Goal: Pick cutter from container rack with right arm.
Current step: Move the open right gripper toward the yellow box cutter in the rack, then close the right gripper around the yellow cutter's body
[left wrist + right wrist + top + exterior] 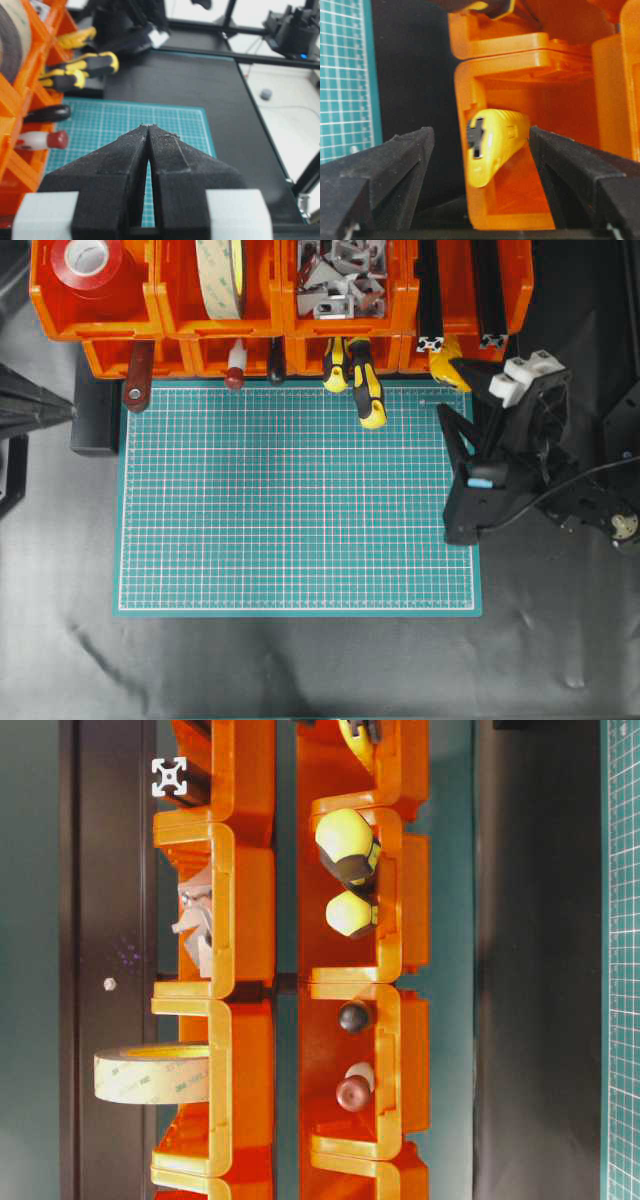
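holding my right pincer point(480, 145) wide, fingers either side of the yellow cutter point(492, 142) poking from the orange container rack point(530, 55) bin, centre frame, no contact; left pincer point(149, 131) narrow.

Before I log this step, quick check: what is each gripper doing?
Left gripper: shut, holding nothing.
Right gripper: open, holding nothing, jaws either side of the cutter lying in the container rack.
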You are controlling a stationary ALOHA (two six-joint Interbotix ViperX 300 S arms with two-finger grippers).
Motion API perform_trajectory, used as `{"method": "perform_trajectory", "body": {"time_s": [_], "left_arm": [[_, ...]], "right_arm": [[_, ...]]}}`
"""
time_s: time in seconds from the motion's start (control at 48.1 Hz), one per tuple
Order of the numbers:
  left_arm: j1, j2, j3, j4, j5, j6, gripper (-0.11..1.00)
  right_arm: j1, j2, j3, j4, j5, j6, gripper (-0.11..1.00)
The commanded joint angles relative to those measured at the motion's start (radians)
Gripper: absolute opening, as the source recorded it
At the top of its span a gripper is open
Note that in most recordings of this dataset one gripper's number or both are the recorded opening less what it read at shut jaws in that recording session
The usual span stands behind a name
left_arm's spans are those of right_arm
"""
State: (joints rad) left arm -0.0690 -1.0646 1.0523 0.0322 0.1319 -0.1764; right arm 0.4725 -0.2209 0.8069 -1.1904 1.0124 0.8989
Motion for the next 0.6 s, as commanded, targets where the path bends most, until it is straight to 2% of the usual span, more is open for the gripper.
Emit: {"method": "perform_trajectory", "body": {"time_s": [0.0,0.582], "left_arm": [[-0.005,0.020,-0.017,0.003,-0.005,-0.012,0.01],[-0.005,0.011,-0.017,0.003,-0.005,-0.014,0.01]], "right_arm": [[-0.021,-0.005,-0.008,-0.018,0.006,0.003,0.74],[-0.066,-0.002,0.017,-0.029,-0.063,0.006,0.70]]}}
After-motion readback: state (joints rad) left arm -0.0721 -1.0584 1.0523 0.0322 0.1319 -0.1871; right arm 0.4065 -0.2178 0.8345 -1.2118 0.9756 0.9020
